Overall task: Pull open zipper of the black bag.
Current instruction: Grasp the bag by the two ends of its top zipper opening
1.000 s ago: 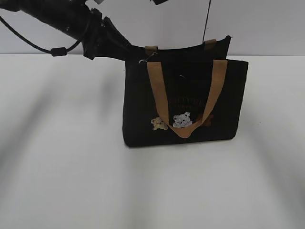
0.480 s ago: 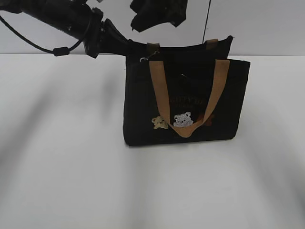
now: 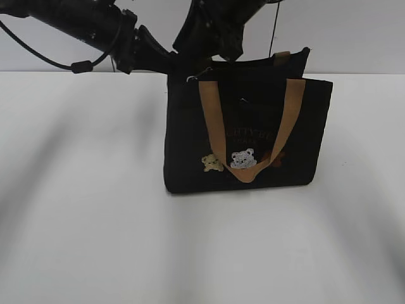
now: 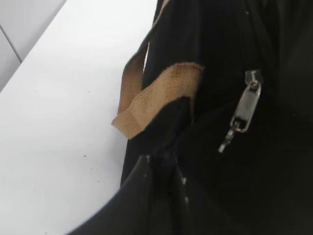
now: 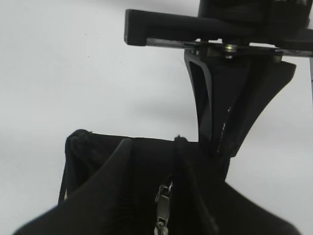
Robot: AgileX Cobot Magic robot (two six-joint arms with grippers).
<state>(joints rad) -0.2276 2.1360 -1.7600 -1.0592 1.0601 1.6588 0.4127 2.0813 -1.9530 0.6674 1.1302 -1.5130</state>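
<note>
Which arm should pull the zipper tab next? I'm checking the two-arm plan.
Probably the right gripper: it hangs over the black bag with the zipper pull tab just below its fingers. The left gripper is pinching the bag's corner fabric, bracing it.

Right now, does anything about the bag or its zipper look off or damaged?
Nothing stands out. The black bag stands upright on the white table, front handle draped down its face. The zipper pull hangs free and looks intact. No tear or spill shows.
</note>
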